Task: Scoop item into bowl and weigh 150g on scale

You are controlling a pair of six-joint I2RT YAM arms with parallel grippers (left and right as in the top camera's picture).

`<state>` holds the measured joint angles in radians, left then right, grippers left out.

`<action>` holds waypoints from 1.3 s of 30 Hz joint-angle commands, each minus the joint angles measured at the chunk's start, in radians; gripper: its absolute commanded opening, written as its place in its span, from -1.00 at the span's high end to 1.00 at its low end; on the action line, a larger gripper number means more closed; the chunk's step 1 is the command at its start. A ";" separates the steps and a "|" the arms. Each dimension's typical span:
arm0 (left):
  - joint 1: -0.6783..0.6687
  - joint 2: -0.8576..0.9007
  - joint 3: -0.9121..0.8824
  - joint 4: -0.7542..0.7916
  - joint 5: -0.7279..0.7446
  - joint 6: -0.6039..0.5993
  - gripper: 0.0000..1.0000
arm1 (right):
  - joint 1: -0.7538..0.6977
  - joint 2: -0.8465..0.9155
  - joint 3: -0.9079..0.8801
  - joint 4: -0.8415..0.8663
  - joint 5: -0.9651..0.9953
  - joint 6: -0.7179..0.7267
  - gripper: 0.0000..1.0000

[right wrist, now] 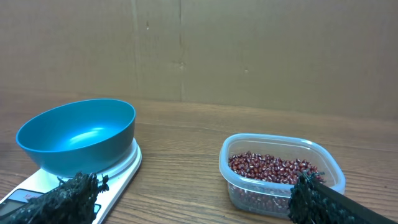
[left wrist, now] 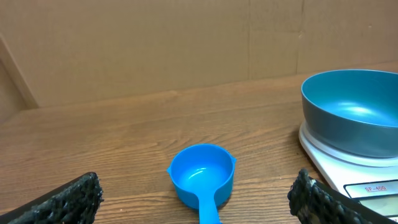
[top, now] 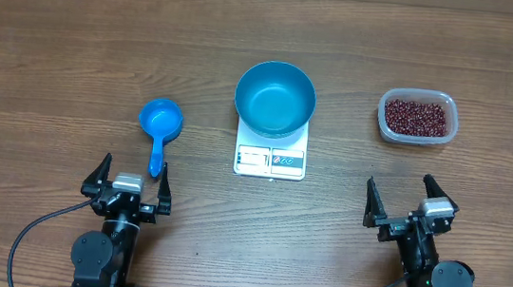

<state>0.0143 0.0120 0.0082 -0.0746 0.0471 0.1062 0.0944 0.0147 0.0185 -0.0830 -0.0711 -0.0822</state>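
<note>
An empty bright blue bowl (top: pixel 275 99) (left wrist: pixel 351 111) (right wrist: pixel 78 135) sits on the white scale (top: pixel 270 156) (left wrist: pixel 348 171) (right wrist: pixel 121 168) at mid-table. Dark red-brown beans (top: pixel 417 117) (right wrist: pixel 273 169) fill a clear plastic tub (top: pixel 415 133) (right wrist: pixel 249 193) at the right. A small blue scoop (top: pixel 160 126) (left wrist: pixel 203 177) lies empty on the wood at the left, handle toward me. My left gripper (top: pixel 128 182) (left wrist: pixel 199 199) is open just short of the scoop's handle. My right gripper (top: pixel 412 204) (right wrist: pixel 193 199) is open near the front edge, short of the tub, holding nothing.
A brown cardboard wall (left wrist: pixel 155 43) (right wrist: pixel 249 50) stands behind the far edge of the wooden table (top: pixel 57 46). Black cables (top: pixel 37 230) run from both arm bases at the front edge.
</note>
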 commanded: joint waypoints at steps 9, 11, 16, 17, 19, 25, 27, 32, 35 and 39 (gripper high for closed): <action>0.006 -0.008 0.028 -0.016 -0.006 0.002 -1.00 | 0.009 -0.012 -0.011 0.003 0.002 -0.001 -1.00; 0.006 -0.006 0.060 -0.049 -0.018 0.002 -1.00 | 0.009 -0.012 -0.011 0.003 0.002 -0.001 -1.00; 0.006 0.027 0.190 -0.179 -0.080 0.002 -0.99 | 0.009 -0.012 -0.011 0.003 0.002 -0.001 -1.00; 0.006 0.040 0.213 -0.192 -0.081 0.002 -1.00 | 0.009 -0.012 -0.011 0.003 0.002 -0.001 -1.00; 0.006 0.091 0.271 -0.206 -0.081 0.002 -0.99 | 0.009 -0.012 -0.011 0.003 0.002 -0.001 -1.00; 0.006 0.281 0.414 -0.208 -0.080 -0.003 -1.00 | 0.009 -0.012 -0.011 0.003 0.002 -0.001 -1.00; 0.006 0.370 0.479 -0.216 -0.080 -0.007 -0.99 | 0.009 -0.012 -0.011 0.003 0.002 -0.001 -1.00; 0.006 0.610 0.668 -0.265 -0.076 -0.008 -0.99 | 0.009 -0.012 -0.011 0.003 0.002 -0.001 -1.00; 0.006 0.753 0.798 -0.322 -0.073 -0.008 -1.00 | 0.009 -0.012 -0.011 0.003 0.002 -0.001 -1.00; 0.006 0.936 0.973 -0.408 -0.073 -0.008 -1.00 | 0.009 -0.012 -0.011 0.003 0.002 -0.001 -1.00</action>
<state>0.0143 0.8524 0.8665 -0.4515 -0.0204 0.1059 0.0944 0.0147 0.0185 -0.0830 -0.0711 -0.0826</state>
